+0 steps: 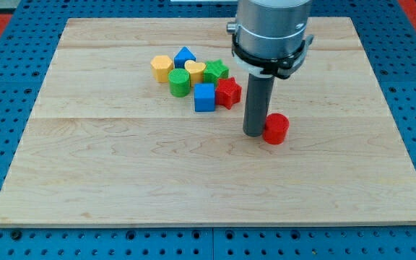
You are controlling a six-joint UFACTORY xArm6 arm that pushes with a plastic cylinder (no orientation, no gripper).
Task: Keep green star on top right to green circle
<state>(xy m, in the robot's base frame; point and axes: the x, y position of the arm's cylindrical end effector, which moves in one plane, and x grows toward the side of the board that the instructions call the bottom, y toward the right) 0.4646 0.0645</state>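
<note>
The green star point(216, 71) sits in a cluster above the board's middle, to the upper right of the green circle point(180, 82), with the yellow heart point(195, 71) between them. My tip point(254, 133) rests on the board to the lower right of the cluster, touching the left side of the red circle point(275, 128). It is well apart from the green star, with the red star point(227, 92) lying between them.
The cluster also holds a yellow hexagon-like block point(162, 68), a blue triangular block point(185, 56) and a blue cube point(204, 97). The wooden board point(107, 159) lies on a blue pegboard table; the arm's grey body point(271, 32) hangs over the board's upper right.
</note>
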